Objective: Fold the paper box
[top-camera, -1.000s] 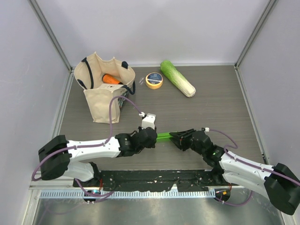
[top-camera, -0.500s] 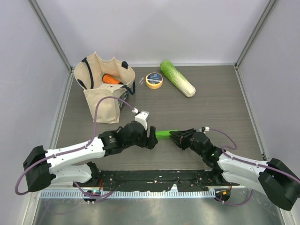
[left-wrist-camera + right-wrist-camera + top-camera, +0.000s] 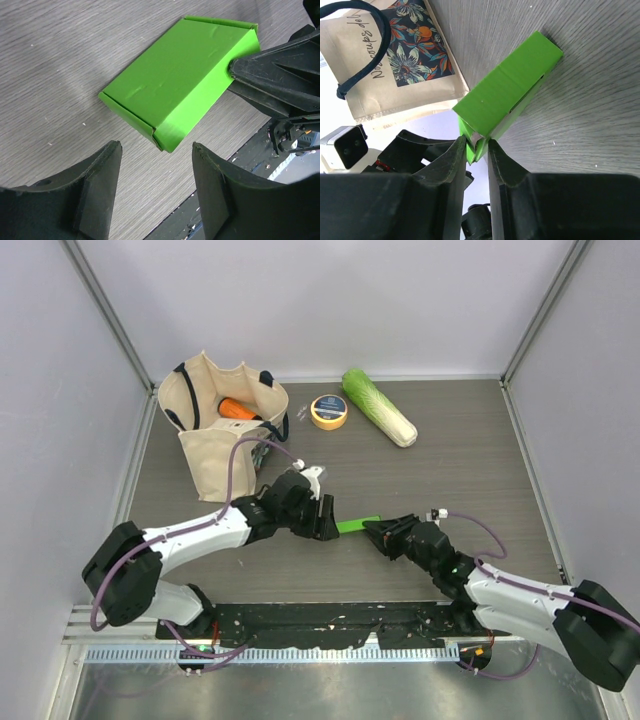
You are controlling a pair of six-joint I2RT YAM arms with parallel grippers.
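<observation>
The right gripper (image 3: 476,145) is clenched on one end of the box (image 3: 505,92) — the thin green edge sits pinched between its two fingers. The left gripper (image 3: 156,149) stands released, jaws wide, with the box's other end just beyond the fingertips and apart from them. The box, closed into a flat rectangular shape, is at the near middle of the table (image 3: 450,460), between the two arms. Farther back are a tote bag (image 3: 215,455) with a carrot (image 3: 237,408) inside, a tape roll (image 3: 329,411) and a cabbage (image 3: 380,408).
</observation>
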